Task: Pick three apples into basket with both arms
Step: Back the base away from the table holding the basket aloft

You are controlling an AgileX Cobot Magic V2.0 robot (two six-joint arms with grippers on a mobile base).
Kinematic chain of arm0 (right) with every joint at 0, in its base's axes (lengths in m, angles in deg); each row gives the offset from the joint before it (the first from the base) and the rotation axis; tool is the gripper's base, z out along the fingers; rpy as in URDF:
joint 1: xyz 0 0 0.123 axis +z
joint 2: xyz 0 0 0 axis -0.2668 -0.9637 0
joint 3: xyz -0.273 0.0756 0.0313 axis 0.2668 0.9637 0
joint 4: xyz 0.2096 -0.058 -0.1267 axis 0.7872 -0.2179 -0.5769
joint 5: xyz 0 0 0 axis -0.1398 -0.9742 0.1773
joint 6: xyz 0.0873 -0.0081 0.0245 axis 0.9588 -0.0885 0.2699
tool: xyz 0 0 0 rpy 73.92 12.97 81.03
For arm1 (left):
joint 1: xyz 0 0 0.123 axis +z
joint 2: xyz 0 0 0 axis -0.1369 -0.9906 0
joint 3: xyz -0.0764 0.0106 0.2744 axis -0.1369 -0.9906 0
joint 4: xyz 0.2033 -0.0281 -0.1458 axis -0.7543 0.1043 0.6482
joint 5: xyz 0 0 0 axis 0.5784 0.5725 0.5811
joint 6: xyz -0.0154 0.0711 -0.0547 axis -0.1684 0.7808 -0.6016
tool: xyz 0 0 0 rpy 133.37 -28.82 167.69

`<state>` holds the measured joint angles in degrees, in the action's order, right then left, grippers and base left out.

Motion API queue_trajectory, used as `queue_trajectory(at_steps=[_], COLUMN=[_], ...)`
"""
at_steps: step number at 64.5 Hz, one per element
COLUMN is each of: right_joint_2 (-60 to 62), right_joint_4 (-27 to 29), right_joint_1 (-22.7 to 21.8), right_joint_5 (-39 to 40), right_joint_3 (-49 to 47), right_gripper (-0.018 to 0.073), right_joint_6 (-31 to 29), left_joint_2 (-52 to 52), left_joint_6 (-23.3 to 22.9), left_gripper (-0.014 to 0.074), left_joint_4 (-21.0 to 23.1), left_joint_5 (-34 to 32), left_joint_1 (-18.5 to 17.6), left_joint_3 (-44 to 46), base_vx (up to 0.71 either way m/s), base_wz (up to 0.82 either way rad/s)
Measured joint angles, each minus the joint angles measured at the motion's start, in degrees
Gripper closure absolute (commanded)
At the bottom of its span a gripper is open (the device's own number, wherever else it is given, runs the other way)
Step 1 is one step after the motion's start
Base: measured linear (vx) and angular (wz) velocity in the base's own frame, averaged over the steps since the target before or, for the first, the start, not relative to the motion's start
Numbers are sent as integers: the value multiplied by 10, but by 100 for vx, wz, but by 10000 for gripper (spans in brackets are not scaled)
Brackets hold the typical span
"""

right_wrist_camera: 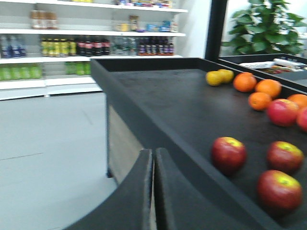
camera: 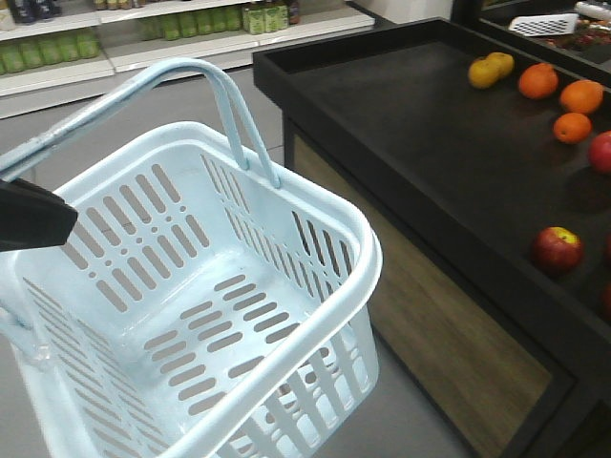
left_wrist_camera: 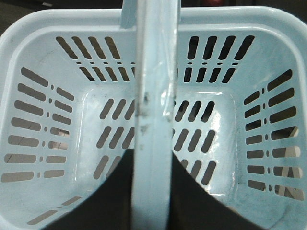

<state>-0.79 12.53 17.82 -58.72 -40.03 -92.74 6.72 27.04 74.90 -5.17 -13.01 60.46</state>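
The pale blue basket (camera: 286,315) hangs empty beside the black display table (camera: 401,134). My left gripper (left_wrist_camera: 151,191) is shut on the basket's handle (left_wrist_camera: 153,72), which runs up between its black fingers (left_wrist_camera: 110,196). A black part of the left arm (camera: 33,215) shows at the handle. Three dark red apples (right_wrist_camera: 229,153) (right_wrist_camera: 285,155) (right_wrist_camera: 279,189) lie on the table near its front edge. One of them shows in the front view (camera: 557,250). My right gripper (right_wrist_camera: 153,160) is shut and empty, just outside the table's raised rim (right_wrist_camera: 158,129), left of the apples.
Oranges (camera: 537,81) (camera: 581,95) (camera: 572,127) and two yellow fruits (camera: 491,69) lie farther back on the table. Paler pink apples (right_wrist_camera: 283,111) lie behind the dark ones. Store shelves with bottles (right_wrist_camera: 72,48) stand across the grey floor. A plant (right_wrist_camera: 264,26) stands behind the table.
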Motion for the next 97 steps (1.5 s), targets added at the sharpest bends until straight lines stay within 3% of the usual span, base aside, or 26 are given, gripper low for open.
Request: queue_trajectory(at_steps=[46,97], right_joint_2=[0,0], right_joint_4=[0,0], right_joint_1=[0,0], right_joint_5=[0,0], right_joint_3=[0,0], right_gripper=[564,564], right_joint_6=[0,0], left_joint_2=[0,0], left_joint_6=[-1,-1], left_gripper=[603,603], left_joint_4=[0,1], left_joint_5=[0,0], left_joint_1=[0,0], left_joint_3=[0,0], base_vx=[-13,-3], base_wz=[48,23])
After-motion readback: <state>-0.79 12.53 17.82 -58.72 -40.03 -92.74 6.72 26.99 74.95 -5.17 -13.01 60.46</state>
